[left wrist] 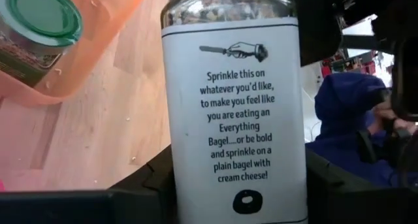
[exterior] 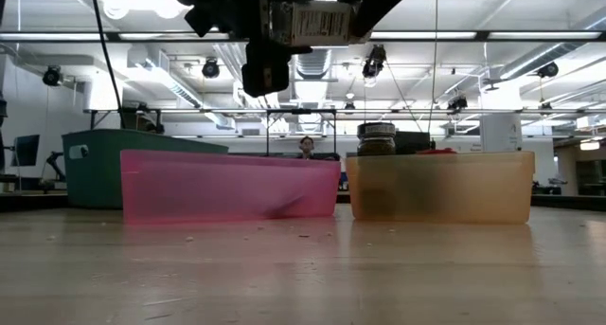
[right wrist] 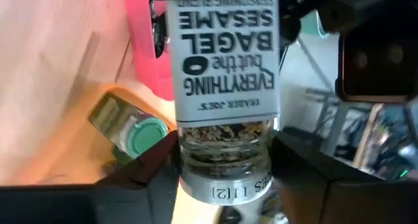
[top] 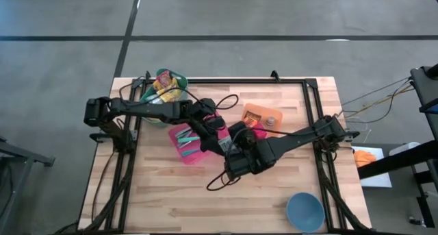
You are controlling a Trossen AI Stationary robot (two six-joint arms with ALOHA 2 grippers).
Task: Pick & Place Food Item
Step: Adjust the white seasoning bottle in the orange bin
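A: Hanging in the air above the pink bin (top: 188, 143), the seasoning jar (left wrist: 234, 113) sits between both grippers, cap end in the right gripper (right wrist: 225, 178), whose fingers are opening around it.

B: And the left gripper (left wrist: 234, 198)?

A: Its fingers flank the jar's label; whether they press it, I cannot tell. Probably a handover.

B: Where next?

A: Likely the orange bin (top: 262, 117) beside the pink one, already holding a green-capped jar (left wrist: 36, 28).

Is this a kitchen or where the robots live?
Probably a robot lab or workshop, not a kitchen. The wooden table stands on a bare grey floor, rows of ceiling lights and pipes hang overhead, and a person sits far behind.
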